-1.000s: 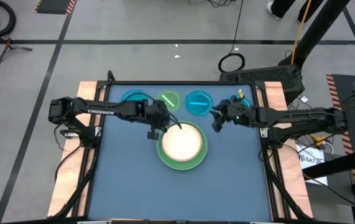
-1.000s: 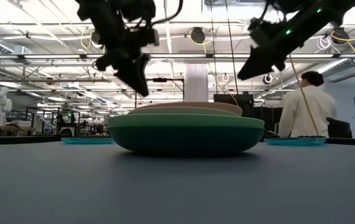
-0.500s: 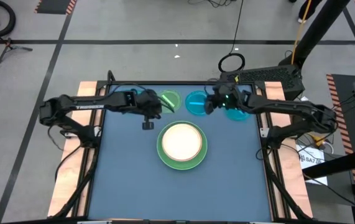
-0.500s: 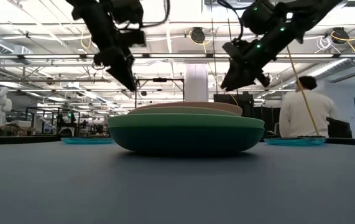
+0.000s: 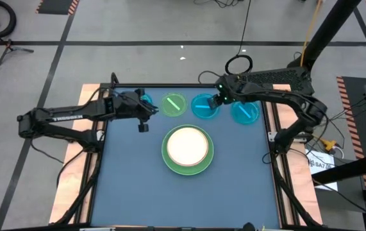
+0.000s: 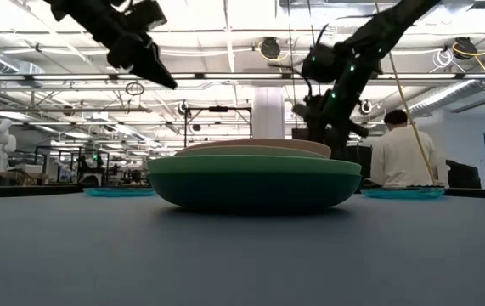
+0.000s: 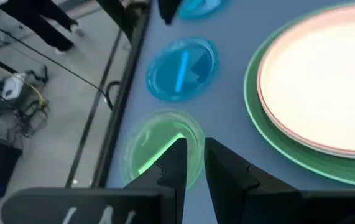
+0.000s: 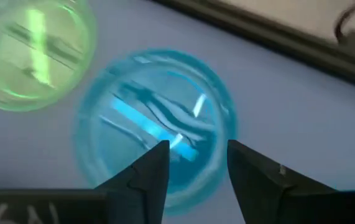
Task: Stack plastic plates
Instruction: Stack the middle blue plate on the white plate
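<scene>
1. The right gripper (image 5: 216, 101) has been brought away from the big stack of plates (image 5: 187, 149) to the back of the table (image 5: 131, 192). It is now held just over the middle cyan plate (image 5: 203, 106), behind the stack.
2. In the right wrist view its fingers are seen spread apart, with the cyan plate (image 8: 155, 124) under the gap between them. Nothing is held by it yet.
3. The left gripper (image 5: 143, 127) has been pulled back from the stack too. It is now to the left of the stack, near the small lime plate (image 5: 174, 104).
4. In the left wrist view its fingers are seen close together, with only a thin gap. Nothing is pinched by them.
5. A second ago both grippers were nearer the stack. Now the stack is left alone, with a cream plate on top and green plates under it.
6. It is judged that the big plates are done and the small plates are next. The cyan plate looks likely to be picked up first.
7. Four small plates are still lying in a row behind the stack. Another cyan plate (image 5: 244, 113) is to the right, and one more is mostly hidden under the left arm.
</scene>
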Available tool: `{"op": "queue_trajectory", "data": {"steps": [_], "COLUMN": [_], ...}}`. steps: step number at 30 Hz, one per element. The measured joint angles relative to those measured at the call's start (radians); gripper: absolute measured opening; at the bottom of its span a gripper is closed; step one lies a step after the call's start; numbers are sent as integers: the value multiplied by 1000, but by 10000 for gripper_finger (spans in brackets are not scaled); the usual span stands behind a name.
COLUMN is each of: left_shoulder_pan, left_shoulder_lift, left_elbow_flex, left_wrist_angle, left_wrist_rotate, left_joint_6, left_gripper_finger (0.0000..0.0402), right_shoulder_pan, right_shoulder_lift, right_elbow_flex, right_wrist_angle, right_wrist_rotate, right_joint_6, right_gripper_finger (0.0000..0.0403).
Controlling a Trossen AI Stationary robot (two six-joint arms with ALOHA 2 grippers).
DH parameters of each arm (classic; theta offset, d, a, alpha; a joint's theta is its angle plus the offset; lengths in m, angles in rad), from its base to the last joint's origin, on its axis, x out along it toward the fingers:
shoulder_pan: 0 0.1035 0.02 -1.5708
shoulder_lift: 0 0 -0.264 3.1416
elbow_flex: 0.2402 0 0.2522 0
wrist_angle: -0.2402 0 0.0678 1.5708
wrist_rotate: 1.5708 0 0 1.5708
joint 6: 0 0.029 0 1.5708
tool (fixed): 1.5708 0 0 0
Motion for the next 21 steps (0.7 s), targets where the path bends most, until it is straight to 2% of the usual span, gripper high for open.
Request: {"op": "queue_trajectory", "data": {"steps": [11, 21], "left_shoulder_pan": [10, 10], "left_shoulder_lift": [-43, -43], "left_elbow_flex": [0, 0], "left_wrist_angle": [-63, -62], "left_wrist_rotate": [-1, -1], "left_joint_6": [-31, -32], "left_gripper_finger": [62, 62], "right_shoulder_pan": [-33, -39], "right_shoulder_lift": [163, 233], "right_elbow_flex": [0, -1], "right_wrist_angle": [0, 54], "right_wrist_rotate": [-3, -1], "right_joint_6": [40, 47], "right_gripper_finger": [152, 150]}}
